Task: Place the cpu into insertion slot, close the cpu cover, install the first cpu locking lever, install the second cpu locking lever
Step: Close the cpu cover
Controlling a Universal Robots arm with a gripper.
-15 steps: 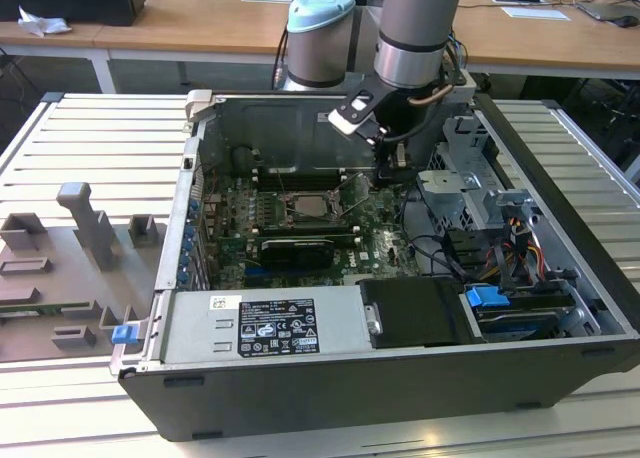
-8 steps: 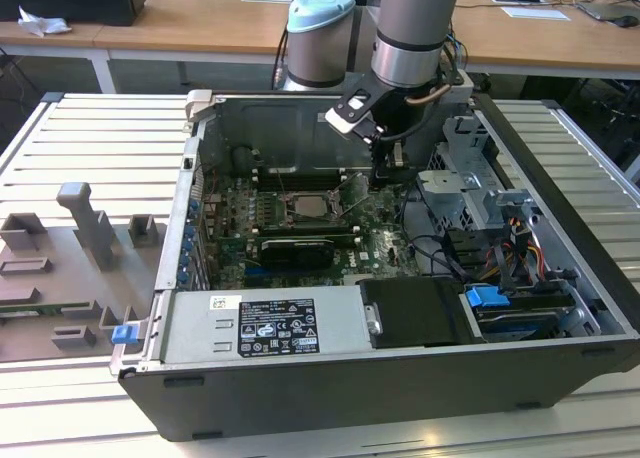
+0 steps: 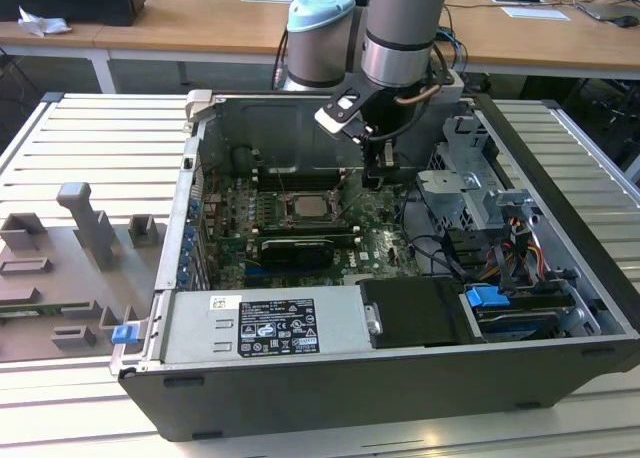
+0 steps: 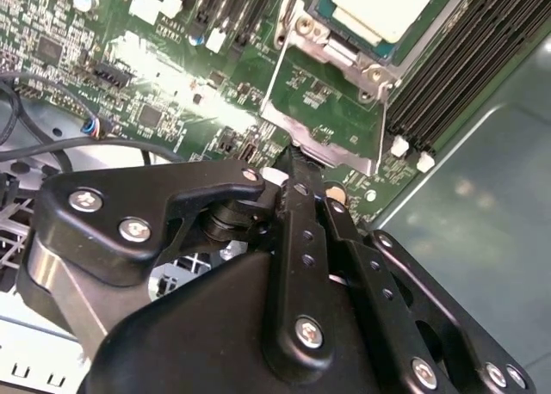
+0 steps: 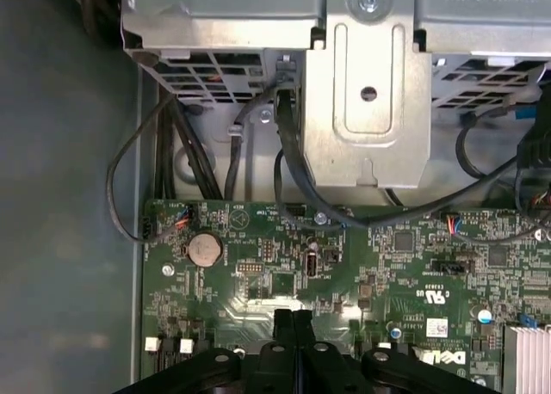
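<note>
Gripper (image 4: pixel 295 158) is clenched on nothing, fingertips just beside the edge of the cpu cover (image 4: pixel 323 146), which stands swung open; the cpu (image 4: pixel 387 5) lies seated in the insertion slot (image 4: pixel 343 34)

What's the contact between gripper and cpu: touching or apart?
Apart. In the second wrist view the gripper ends short of the cpu, with the cpu cover frame between them.

Soft, even room light, white glare on the motherboard (image 4: pixel 185 84), the gripper (image 4: pixel 297 160) dark against it
</note>
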